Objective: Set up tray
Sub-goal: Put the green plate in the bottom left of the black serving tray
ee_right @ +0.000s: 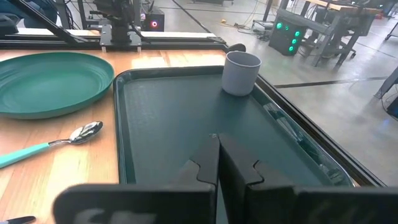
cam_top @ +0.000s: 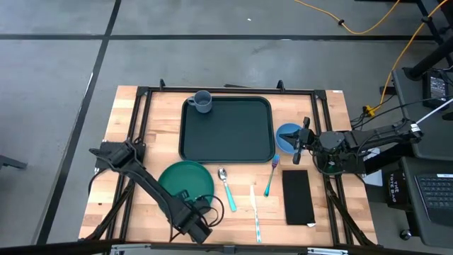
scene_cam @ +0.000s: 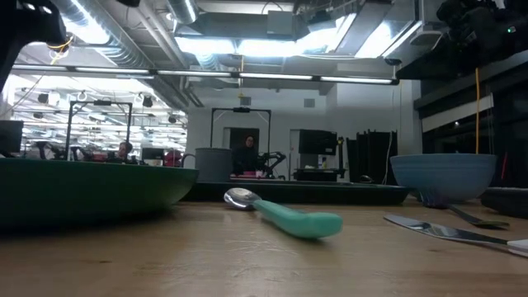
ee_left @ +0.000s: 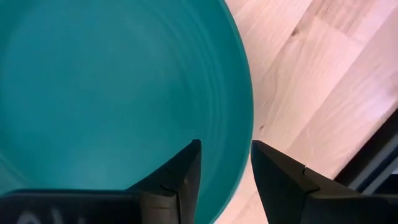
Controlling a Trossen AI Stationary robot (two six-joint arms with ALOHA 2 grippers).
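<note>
the wooden table [cam_top: 120, 142] sits on a grey concrete floor, with a lit workshop behind it in the low view. on your far left, the left gripper [ee_left: 225, 180] is above the near rim of the green plate [cam_top: 185, 180], fingers apart and not yet around that rim. if you close now with the rim this shallow between the fingers, i'd expect the plate to slip or tip as it lifts, and a sideways drag could knock the teal spoon [cam_top: 226, 188] lying just beside it. the knife [cam_top: 255, 212] and fork [cam_top: 270, 177] lie further right. the tray [cam_top: 226, 131] lies at the middle of the table towards the far edge, holding only a grey cup [cam_top: 202, 102] in its far left corner. on the right, the right gripper [ee_right: 217, 158] hovers at the tray's right edge by the blue bowl [cam_top: 287, 136], fingers pressed together and empty; the black napkin [cam_top: 297, 197] is near it.
</note>
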